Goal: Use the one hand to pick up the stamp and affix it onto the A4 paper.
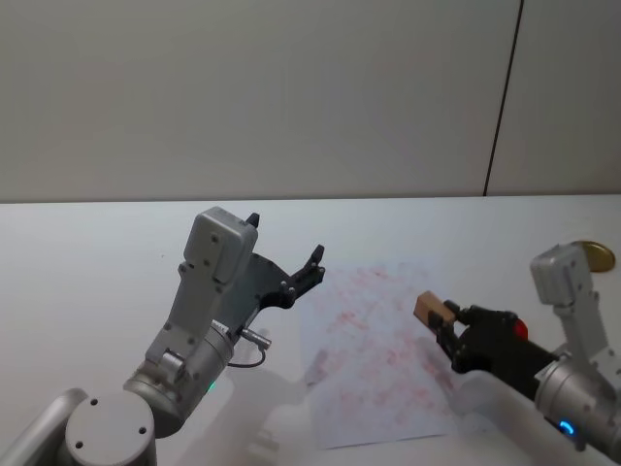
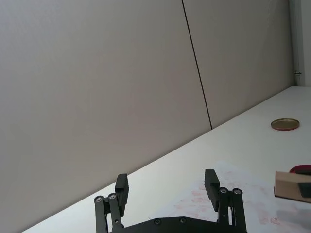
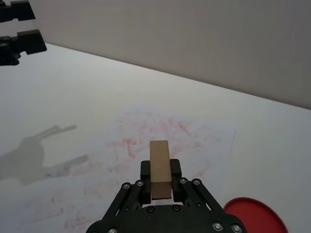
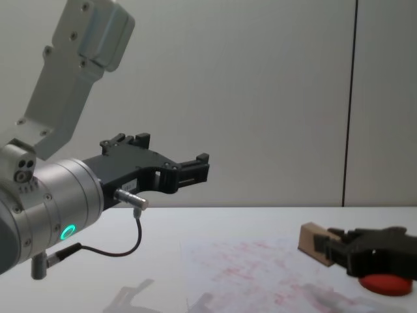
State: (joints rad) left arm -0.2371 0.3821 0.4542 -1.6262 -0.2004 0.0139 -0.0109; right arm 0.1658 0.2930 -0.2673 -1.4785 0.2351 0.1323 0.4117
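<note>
At the lower right of the head view, nearest the camera, the right gripper point(image 1: 446, 323) reaches in toward the centre, its fingers point(image 3: 175, 168) clenched on the stamp point(image 1: 429, 308). The tan block sticks out past the fingertips, tilted, over the right part of the A4 paper point(image 1: 369, 374). In the chest view it sits low at the right of the frame, just above the sheet; whether it touches the sheet cannot be told.

Just beside that gripper, at the paper's right edge, a flat round red ink pad point(image 4: 387, 284) lies on the white desk point(image 1: 97, 252).

The paper takes up the lower middle of the head view, its surface covered with faint red-pink smudges.

At the lower left of the head view the left arm rises off the desk, and the left gripper point(image 1: 286, 239) hangs in the air to the left of the paper, well apart from the stamp. Its fingers point(image 2: 212, 180) are spread wide with nothing between them.

Farther back, at the right edge of the head view, a round brass-coloured lid point(image 1: 594, 255) lies flat on the desk.

Behind the desk stands a plain pale wall point(image 1: 291, 97) with a thin dark seam point(image 1: 503, 97) running down its right part.
</note>
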